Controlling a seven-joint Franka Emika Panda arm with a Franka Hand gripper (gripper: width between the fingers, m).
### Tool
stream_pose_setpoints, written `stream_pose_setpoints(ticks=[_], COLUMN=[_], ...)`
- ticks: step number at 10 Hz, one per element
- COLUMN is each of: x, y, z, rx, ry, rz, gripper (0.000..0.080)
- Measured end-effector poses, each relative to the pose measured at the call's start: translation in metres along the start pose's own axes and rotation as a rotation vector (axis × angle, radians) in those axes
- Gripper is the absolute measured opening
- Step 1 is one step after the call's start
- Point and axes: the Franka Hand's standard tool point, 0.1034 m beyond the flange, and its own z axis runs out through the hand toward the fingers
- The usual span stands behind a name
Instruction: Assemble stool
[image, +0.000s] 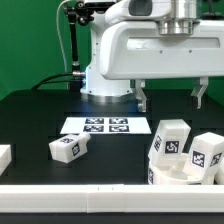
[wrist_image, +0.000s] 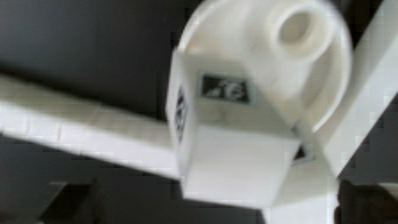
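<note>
Two of the stool's three white legs stand upright on the round seat (image: 165, 177) at the exterior view's right. The first leg (image: 170, 138) is nearer the middle and the second leg (image: 207, 152) is by the picture's edge; both show black-and-white tags. Whether they are fastened to the seat cannot be told.

The third leg (image: 68, 148) lies on its side on the dark worktop (image: 30, 115). It is well apart from the seat, toward the exterior view's left and just in front of the marker board (image: 105, 125).

The robot's hand (image: 171, 103) hangs above the seat with its two fingers spread wide, nothing between them, touching no part. A long white rail (image: 90, 195) runs along the worktop's near edge.

The wrist view is blurred. It looks down on the seat (wrist_image: 267, 50) and a tagged leg (wrist_image: 231, 130) standing on it, with the rail (wrist_image: 71, 125) crossing behind.
</note>
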Motion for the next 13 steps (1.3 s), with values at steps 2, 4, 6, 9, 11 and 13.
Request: stream_pose_setpoints(ticks=[2, 4, 6, 9, 11, 13], x=[0.003, 0.003, 0.005, 0.006, 0.006, 0.009], y=[-0.006, -0.008, -0.006, 0.002, 0.004, 0.000], z=[0.001, 0.002, 0.003, 0.003, 0.003, 0.009], rx=[0.037, 0.055, 0.056, 0.068, 0.074, 0.051], ry=[-0.122, -0.181, -0.166, -0.143, -0.141, -0.119], rz=[0.010, -0.003, -0.072, -0.310, -0.411, -0.675], gripper=[0.0649, 0.0649, 0.0649, 0.0649, 0.0649, 0.0649])
